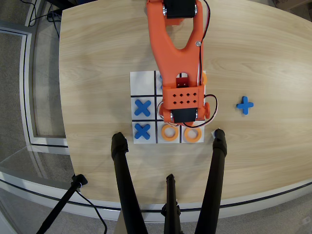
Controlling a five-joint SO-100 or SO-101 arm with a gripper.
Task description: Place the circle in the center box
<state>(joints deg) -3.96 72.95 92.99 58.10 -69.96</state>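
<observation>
Circle for this task? Hard to single out: two orange rings lie in plain view in the bottom row of the white board (142, 80), one ring (169, 132) in the bottom middle cell and another ring (193, 134) in the bottom right cell, and a sliver of orange shows past the arm's right edge at the top right cell (204, 78). Whether a ring sits under the arm I cannot tell. The center box is almost wholly covered from above by the orange arm (178, 53), whose black-motored wrist (183, 114) hangs right over that middle cell.

Fingers are hidden beneath the wrist in the overhead view, so whether they are released or clenched on a ring cannot be told.

If a ring is held, my read is that the good move is a straight, slow descent, keeping it inside the four black lines, then parting the fingers fully before lifting straight up so the ring is not dragged. The bottom middle ring lies just beside the wrist; a sideways sweep could knock it.

Two blue X pieces sit in the left column, one X (142, 107) at middle left and one X (142, 131) below it; a third X (244, 105) rests well apart on the pale wood counter (97, 58). Black tripod legs (124, 180) straddle the near edge. Beyond is grey floor (14, 97).
</observation>
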